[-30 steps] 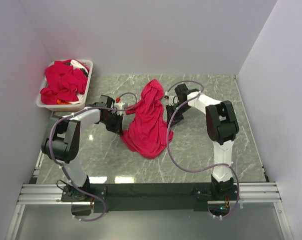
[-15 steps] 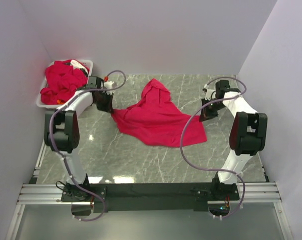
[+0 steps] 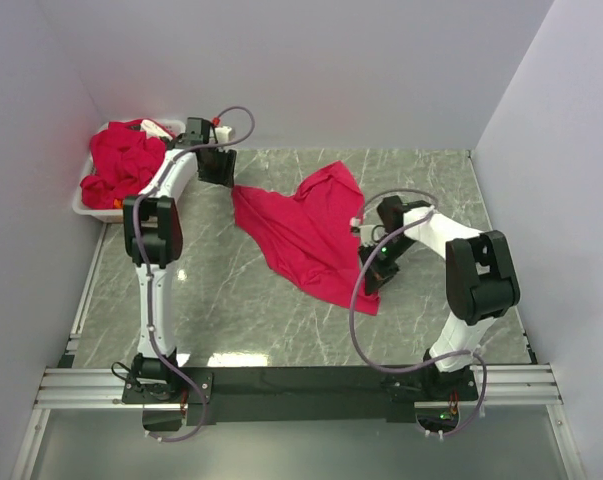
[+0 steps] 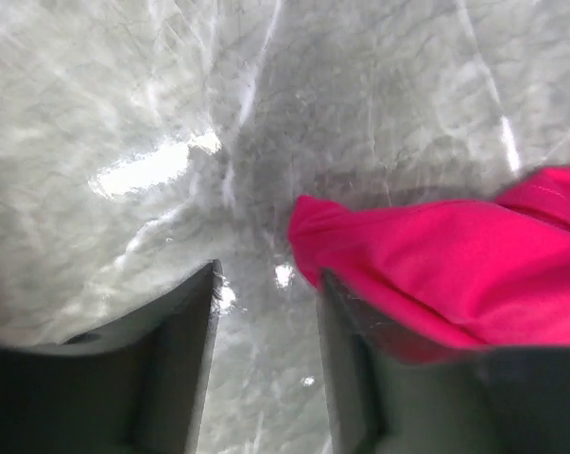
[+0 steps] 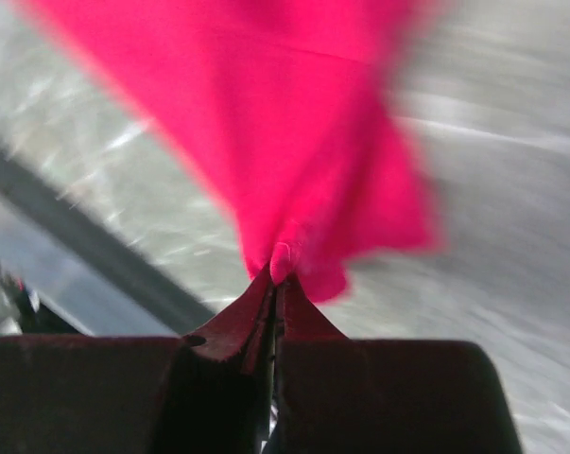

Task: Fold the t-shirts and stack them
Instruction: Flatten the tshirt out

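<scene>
Top view: one crumpled red shirt (image 3: 306, 230) lies diagonally on the table (image 3: 231, 300), between left gripper (image 3: 221, 172) and right gripper (image 3: 373, 268) — bunched narrower than half a second ago, the right gripper having swung inward. Left wrist: fingers apart, shirt corner beside one. Right wrist: jaws pinched on a shirt fold.

One crimson t-shirt (image 3: 306, 235) is spread across the middle of the frame. More red t-shirts (image 3: 121, 165) are heaped at upper left, too bunched to count. One white plastic bin (image 3: 109, 212) holds that heap. There is one marble-patterned table (image 3: 221, 300). Two robot arms, the left arm (image 3: 153, 230) and the right arm (image 3: 476, 265), carry one gripper each: the left gripper (image 3: 221, 170) and the right gripper (image 3: 373, 275). Two purple cables (image 3: 353, 310) show.
</scene>
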{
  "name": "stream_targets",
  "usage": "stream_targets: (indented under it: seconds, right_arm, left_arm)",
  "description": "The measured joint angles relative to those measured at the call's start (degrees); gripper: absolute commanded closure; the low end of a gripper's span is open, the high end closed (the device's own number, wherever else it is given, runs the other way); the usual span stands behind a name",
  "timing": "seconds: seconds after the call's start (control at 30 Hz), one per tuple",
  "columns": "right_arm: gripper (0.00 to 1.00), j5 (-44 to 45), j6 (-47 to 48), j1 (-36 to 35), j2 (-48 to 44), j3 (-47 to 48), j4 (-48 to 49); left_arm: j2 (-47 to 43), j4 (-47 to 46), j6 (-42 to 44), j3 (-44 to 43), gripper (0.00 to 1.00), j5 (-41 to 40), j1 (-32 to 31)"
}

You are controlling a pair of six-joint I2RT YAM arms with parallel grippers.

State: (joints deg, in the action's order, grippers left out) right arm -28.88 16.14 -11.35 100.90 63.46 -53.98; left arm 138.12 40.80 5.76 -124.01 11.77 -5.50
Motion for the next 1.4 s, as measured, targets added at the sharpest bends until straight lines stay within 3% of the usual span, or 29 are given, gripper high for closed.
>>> stream_targets:
  seconds: [0.03, 0.07, 0.1, 0.27, 0.47, 0.63, 0.73, 1.13, 1.23, 1.4]
  right_arm:
    - [0.89, -1.5, 0.5, -1.6, -0.5, 0.2, -0.7]
    - [0.73, -3.2, 1.4, -3.3, -0.9, 0.4, -1.6]
    - [0.66, -5.2, 2.8, -4.6, -1.0, 1.0, -3.3]
    - [0.56, -8.2, 6.6, -3.1, -0.9, 7.9, -9.8]
    - [0.58, -4.4, 2.4, 3.1, 6.5, 27.7, -5.0]
    - [0.68, -2.2, -3.0, 2.0, 17.7, 41.9, 0.3]
    - [0.7, -1.4, -5.7, 0.8, 23.4, 45.9, 2.9]
    - [0.76, 1.4, -16.8, 0.1, 33.4, 45.7, 7.5]
    - [0.76, -0.2, -18.7, 1.6, 30.7, 40.3, 10.5]
    - [0.75, -0.5, -19.2, 3.2, 20.4, 23.3, 12.9]
  left_arm:
    - [-1.0, -0.2, 0.2, 0.7, 0.39, 0.9, 0.3]
    - [-3.1, -1.4, 0.2, 3.3, 0.38, 1.7, 0.7]
    - [-6.0, -1.7, 0.2, 7.0, 0.36, 2.6, 1.0]
    - [-23.0, -1.7, -0.4, 23.5, 0.36, 8.0, 2.1]
    - [-37.6, -4.5, -1.0, 37.8, 0.4, 12.5, -3.4]
    - [-36.9, -6.3, -2.4, 45.0, 0.46, 14.4, -11.0]
    - [-34.5, -6.5, -3.6, 47.2, 0.47, 14.7, -12.9]
    - [-26.1, -8.6, -8.6, 47.8, 0.54, 10.8, -13.9]
    - [-24.5, -8.0, -9.6, 45.7, 0.55, 9.8, -12.0]
    - [-19.2, -5.9, -9.6, 37.4, 0.55, 7.0, -5.3]
